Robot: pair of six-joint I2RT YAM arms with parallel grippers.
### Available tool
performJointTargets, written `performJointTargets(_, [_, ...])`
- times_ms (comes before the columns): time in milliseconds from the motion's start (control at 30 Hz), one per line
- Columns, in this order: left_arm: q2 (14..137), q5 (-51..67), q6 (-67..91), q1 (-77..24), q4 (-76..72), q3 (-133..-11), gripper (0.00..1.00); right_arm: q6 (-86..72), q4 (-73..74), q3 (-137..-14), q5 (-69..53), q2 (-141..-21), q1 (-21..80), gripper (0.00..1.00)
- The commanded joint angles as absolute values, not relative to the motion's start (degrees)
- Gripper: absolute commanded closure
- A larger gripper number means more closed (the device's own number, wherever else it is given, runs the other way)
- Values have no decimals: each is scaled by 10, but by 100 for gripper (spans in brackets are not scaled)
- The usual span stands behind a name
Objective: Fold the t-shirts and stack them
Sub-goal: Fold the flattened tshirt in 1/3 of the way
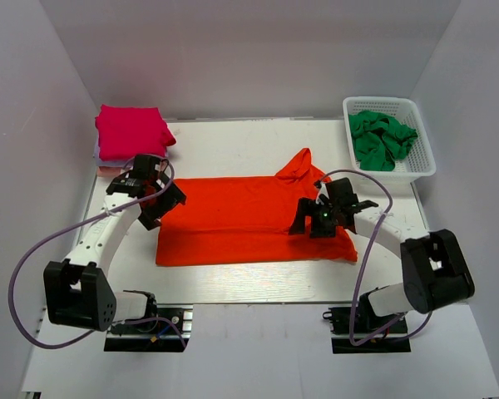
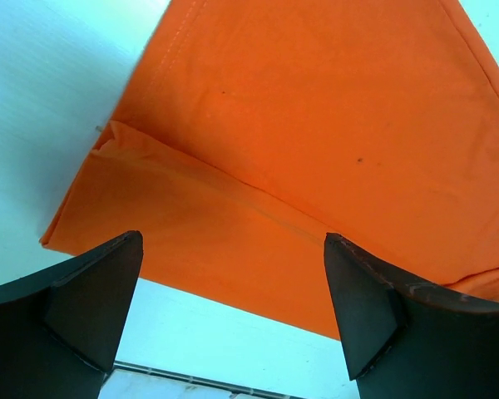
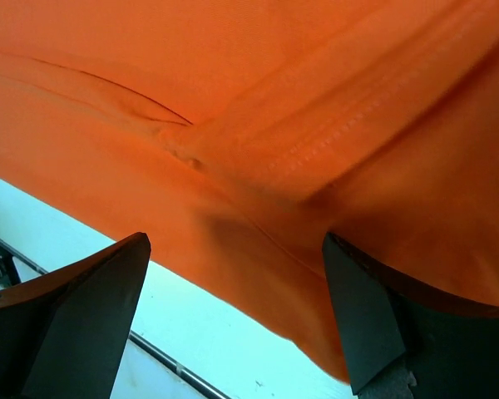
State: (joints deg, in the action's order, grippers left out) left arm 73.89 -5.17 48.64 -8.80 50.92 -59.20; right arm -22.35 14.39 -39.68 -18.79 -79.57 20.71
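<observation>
Orange-red t-shirt (image 1: 249, 220) lies flat across the middle of the table (image 1: 233, 141), folded lengthwise. The left gripper (image 1: 166, 202) hovers at its left end and the right gripper (image 1: 310, 224) over its right end. Both have jaws wide apart, holding nothing.

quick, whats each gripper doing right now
Left gripper: open, holding nothing, above the orange shirt.
Right gripper: open, holding nothing, above the same shirt.
</observation>
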Motion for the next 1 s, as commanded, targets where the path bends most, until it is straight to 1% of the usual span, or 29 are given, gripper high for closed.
performJointTargets(0, [727,-68,496,-87,522,-613,0,-237,100,-427,-225,-817,214,10])
performJointTargets(167, [716,-78,496,-87,522,-613,0,-255,50,-440,-245,-844,223,10])
performJointTargets(267, [716,-78,496,-87,522,-613,0,-260,39,-472,-241,-863,228,10])
performJointTargets(433, [736,-78,502,-87,517,-620,0,-256,37,-551,-230,-932,234,10])
performJointTargets(533, [750,-95,502,-87,529,-641,0,-238,59,-605,-221,-979,238,10])
performJointTargets(633, [769,-113,502,-87,540,-662,0,-205,108,-667,-183,-1002,242,10])
performJointTargets(667, [780,-119,502,-87,540,-668,0,-184,131,-684,-154,-1005,242,10])
performJointTargets(733, [793,-119,502,-87,546,-679,0,-174,147,-711,-135,-1003,241,10])
performJointTargets(800, [810,-124,502,-87,546,-699,0,-171,181,-716,-104,-985,238,10])
performJointTargets(967, [822,-124,496,-87,546,-706,0,-183,250,-650,-48,-905,236,10])
